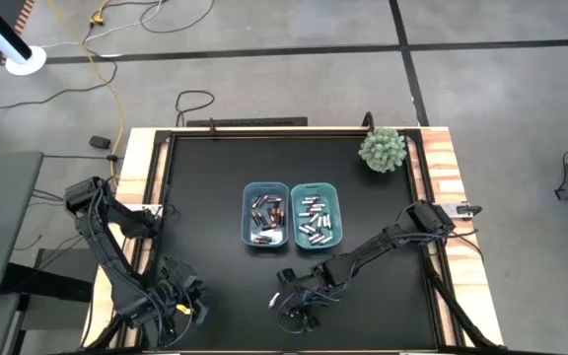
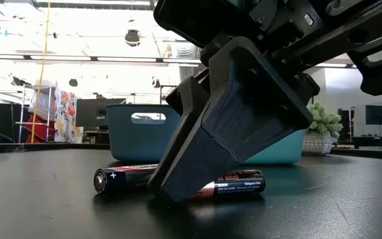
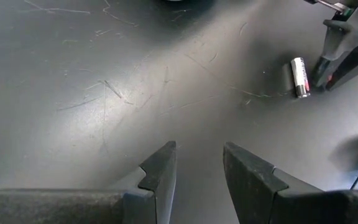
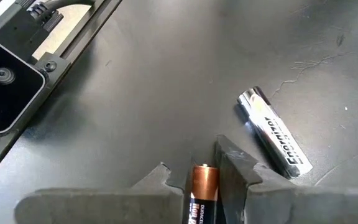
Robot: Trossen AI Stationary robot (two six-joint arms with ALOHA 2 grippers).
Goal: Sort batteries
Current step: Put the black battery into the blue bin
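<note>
Black surface (image 1: 205, 197) with two bins, two arms, loose batteries.
Blue bin (image 1: 264, 214) and teal bin (image 1: 317, 216), side by side at centre, both hold batteries. Left gripper (image 3: 197, 168) waits at the near left, fingers parted, empty. Right gripper (image 4: 194, 171) at the near edge, fingers closed on a copper-top battery (image 4: 204, 186) lying between them; a silver battery (image 4: 272, 140) lies just beside.
</note>
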